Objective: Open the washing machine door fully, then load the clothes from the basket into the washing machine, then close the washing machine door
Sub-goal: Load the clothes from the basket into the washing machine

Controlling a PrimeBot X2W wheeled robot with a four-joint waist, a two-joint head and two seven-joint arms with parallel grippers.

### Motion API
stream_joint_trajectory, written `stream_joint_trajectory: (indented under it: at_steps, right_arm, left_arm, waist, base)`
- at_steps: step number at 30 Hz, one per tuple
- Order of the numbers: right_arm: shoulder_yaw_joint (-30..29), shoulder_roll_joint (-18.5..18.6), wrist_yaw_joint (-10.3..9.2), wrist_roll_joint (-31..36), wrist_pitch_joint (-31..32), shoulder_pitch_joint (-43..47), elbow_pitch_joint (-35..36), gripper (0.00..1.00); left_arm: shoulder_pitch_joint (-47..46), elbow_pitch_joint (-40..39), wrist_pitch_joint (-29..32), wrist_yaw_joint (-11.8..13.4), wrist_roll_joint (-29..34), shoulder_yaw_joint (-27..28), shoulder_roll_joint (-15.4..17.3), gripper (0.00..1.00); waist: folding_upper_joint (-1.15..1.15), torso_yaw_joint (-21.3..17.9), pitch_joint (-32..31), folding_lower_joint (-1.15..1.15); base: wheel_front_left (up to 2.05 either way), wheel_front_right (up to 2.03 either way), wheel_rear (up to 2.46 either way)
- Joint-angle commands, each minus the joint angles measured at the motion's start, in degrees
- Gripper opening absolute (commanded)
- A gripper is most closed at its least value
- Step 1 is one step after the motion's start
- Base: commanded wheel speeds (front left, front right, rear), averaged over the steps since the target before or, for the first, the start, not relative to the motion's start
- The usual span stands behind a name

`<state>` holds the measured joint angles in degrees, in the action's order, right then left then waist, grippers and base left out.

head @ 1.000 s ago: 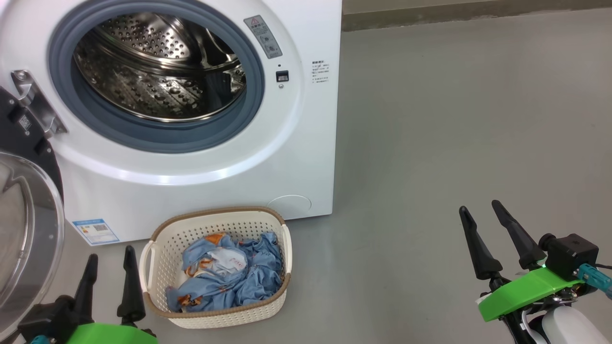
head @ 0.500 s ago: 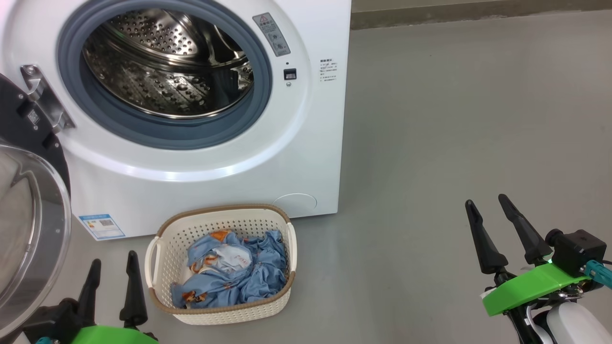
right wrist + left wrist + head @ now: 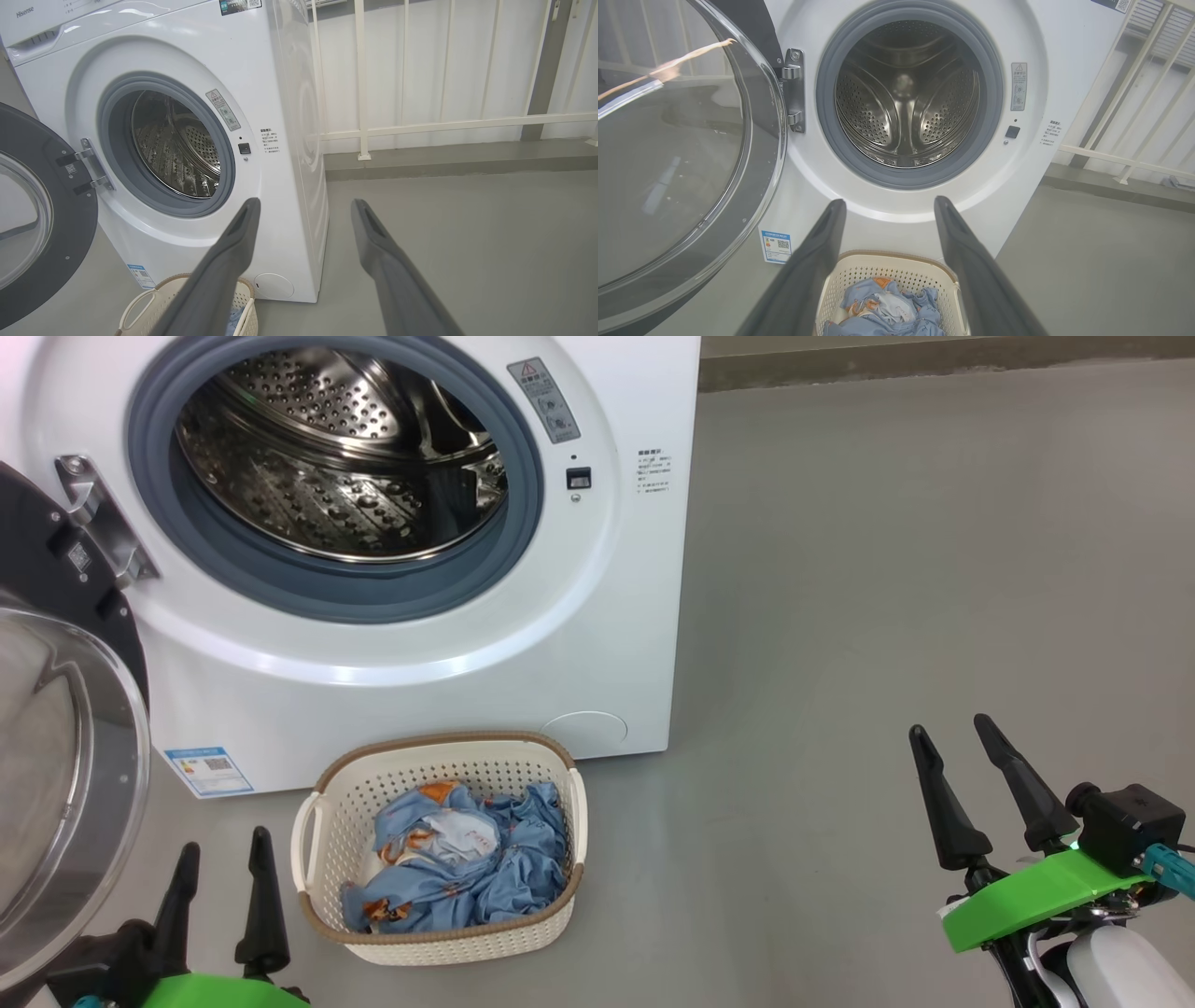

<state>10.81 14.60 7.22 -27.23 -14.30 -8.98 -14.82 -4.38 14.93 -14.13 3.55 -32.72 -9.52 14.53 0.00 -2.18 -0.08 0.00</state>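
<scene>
White washing machine (image 3: 420, 700), mouth open, laundry basket at its foot, loading not yet begun.
Item by item: washing machine door (image 3: 37, 551), black-rimmed with a glass bowl, hangs wide on its hinge (image 3: 98, 518) at the robot's left, clear of the steel drum (image 3: 345, 457). Basket (image 3: 467, 943), cream plastic, stands on the floor (image 3: 887, 569) just before the machine, long axis running side to side along the front panel. Clothes (image 3: 467, 877), blue printed cloth, are heaped inside it, none in the drum. Left gripper (image 3: 225, 845), fingers spread and empty, sits just beside the basket's left end, the heap lying ahead and slightly to its right. Right gripper (image 3: 950, 728), likewise spread and empty, is well apart to the right. Left arm judged the nearer for the first pick.
</scene>
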Motion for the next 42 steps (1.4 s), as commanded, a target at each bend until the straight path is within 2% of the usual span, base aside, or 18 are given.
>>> stream_joint_trajectory:
  at_steps: [1, 29, 42]
  right_arm:
    - [0.62, 0.64, 0.26, 0.48, -0.70, -1.52, 1.38, 1.00]
    - [0.76, 0.20, 0.26, 0.30, -0.70, -1.22, 1.55, 1.00]
    - [1.25, 0.17, 0.26, 0.26, -0.70, -1.43, 1.43, 1.00]
  left_arm:
    - [-1.95, -0.74, -0.54, -0.10, 0.04, 1.80, 1.05, 1.00]
    - [-2.02, -1.17, -0.67, 0.56, 0.05, 1.45, 1.40, 1.00]
    - [-2.50, -1.17, -0.61, 0.99, -0.02, 1.01, 1.87, 1.00]
  waist:
    - [0.00, 0.07, -0.04, 0.00]
    - [0.00, 0.30, 0.54, 0.00]
    - [0.00, 0.62, 0.91, 0.00]
  base:
    - [0.00, 0.00, 0.00]
    - [0.01, -0.01, 0.00]
    - [1.11, -1.11, 0.00]
